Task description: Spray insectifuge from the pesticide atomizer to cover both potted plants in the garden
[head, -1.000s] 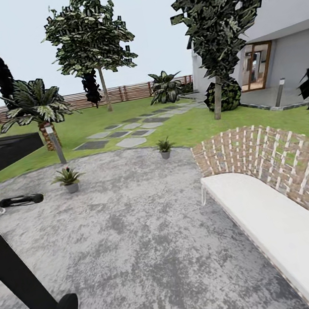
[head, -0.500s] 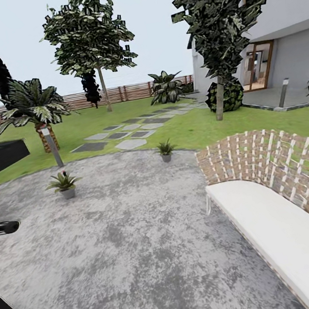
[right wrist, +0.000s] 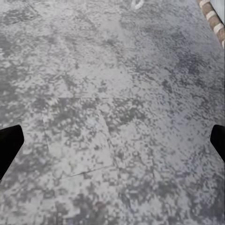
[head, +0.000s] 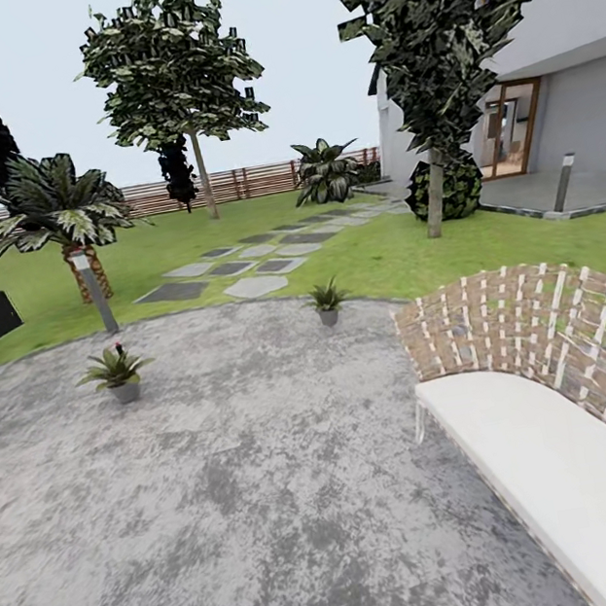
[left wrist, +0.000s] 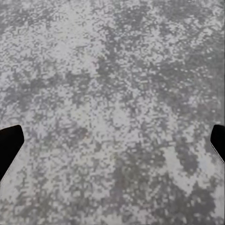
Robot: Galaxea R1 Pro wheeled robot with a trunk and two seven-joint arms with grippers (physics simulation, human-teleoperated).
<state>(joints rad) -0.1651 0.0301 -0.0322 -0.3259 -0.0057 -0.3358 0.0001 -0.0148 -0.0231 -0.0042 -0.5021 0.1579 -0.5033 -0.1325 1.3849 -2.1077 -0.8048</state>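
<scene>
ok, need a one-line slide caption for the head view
Paved patio with two potted plants near its lawn edge, a woven bench at the right, fence behind.

Mottled grey patio (head: 258, 508), green lawn (head: 384, 255), brown slatted fence (head: 253, 181).

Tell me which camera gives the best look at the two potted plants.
The head view. Both potted plants stand whole and unobstructed at the far edge of the grey patio: one toward the left near the bollard lamp, the other near the middle by the lawn. Both wrist views look down on mottled paving instead.
</scene>
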